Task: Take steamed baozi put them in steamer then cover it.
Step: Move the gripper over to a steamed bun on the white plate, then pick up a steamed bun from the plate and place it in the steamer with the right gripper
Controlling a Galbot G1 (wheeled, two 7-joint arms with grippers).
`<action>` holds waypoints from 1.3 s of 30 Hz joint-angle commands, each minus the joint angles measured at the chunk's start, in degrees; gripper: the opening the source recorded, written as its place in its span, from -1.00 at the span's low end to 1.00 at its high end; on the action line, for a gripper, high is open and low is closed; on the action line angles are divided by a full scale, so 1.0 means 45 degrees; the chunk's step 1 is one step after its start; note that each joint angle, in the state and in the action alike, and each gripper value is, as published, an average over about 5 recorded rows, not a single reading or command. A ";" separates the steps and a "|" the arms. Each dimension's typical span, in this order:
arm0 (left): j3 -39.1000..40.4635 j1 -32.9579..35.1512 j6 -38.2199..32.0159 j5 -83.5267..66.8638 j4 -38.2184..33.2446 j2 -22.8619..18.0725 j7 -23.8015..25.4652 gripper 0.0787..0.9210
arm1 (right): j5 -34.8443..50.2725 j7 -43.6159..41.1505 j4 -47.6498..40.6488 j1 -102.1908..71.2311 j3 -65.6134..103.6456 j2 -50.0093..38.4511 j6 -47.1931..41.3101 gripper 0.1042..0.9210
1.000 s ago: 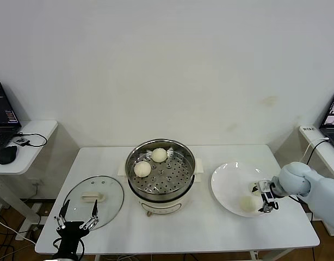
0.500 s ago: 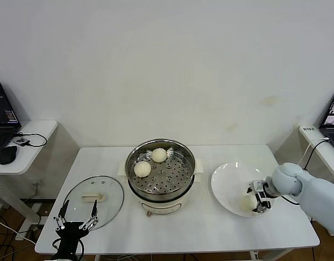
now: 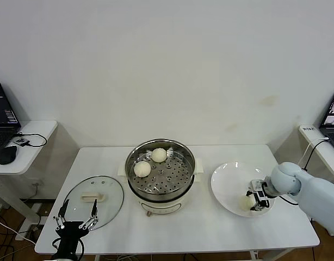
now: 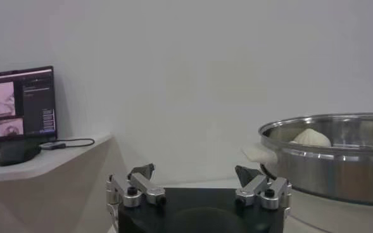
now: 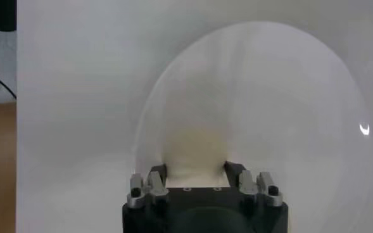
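The steel steamer (image 3: 131, 173) on its cream base stands mid-table with two baozi on its perforated tray, one (image 3: 142, 169) near me on the left and one (image 3: 159, 155) at the back. A third baozi (image 3: 246, 203) lies on the white plate (image 3: 227, 175) at the right. My right gripper (image 3: 253, 200) is down in the plate with its fingers closed against both sides of this baozi (image 5: 195, 142), which still rests on the plate (image 5: 287, 95). My left gripper (image 3: 75, 218) is open and empty at the front left, and its own view (image 4: 194, 171) shows the steamer (image 4: 338, 171).
The glass lid (image 3: 110, 191) with a cream handle lies flat on the table left of the steamer, just beyond my left gripper. Side tables with laptops stand at the far left (image 3: 20, 136) and far right.
My right gripper has moved left across the plate onto the baozi and now holds it between its fingers. The left arm has not moved.
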 commanded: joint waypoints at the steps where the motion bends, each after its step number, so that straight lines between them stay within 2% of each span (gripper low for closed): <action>1: -0.0002 -0.0004 -0.0004 -0.0006 -0.0011 0.0018 0.0008 0.77 | 0.0280 -0.0159 0.0087 0.0679 -0.0025 -0.0107 -0.0042 0.16; 9: 0.0048 -0.0095 0.0001 -0.0014 -0.0013 0.0056 0.0013 0.77 | 0.1716 -0.0608 0.0335 0.4070 -0.1211 -0.0444 -0.0186 0.18; 14: 0.0050 -0.0117 -0.0001 -0.0036 -0.0052 0.0098 0.0011 0.77 | 0.2808 -0.0735 0.0159 0.6555 -0.2070 0.0076 -0.0277 0.18; 26: -0.0011 -0.0138 -0.0008 -0.0080 -0.0077 0.0129 0.0009 0.77 | 0.4809 0.0050 -0.0693 1.1120 -0.5393 0.4360 -0.0365 0.20; 32: -0.0047 -0.0175 -0.0038 -0.0090 -0.0051 0.0030 0.0000 0.77 | 0.5333 0.0428 -0.1043 1.1403 -0.6362 0.6290 -0.0016 0.20; 39: -0.0132 -0.0212 -0.0048 -0.0115 -0.0040 -0.0053 -0.0014 0.77 | 0.4947 0.0686 -0.1102 1.0431 -0.7320 0.7676 0.0918 0.20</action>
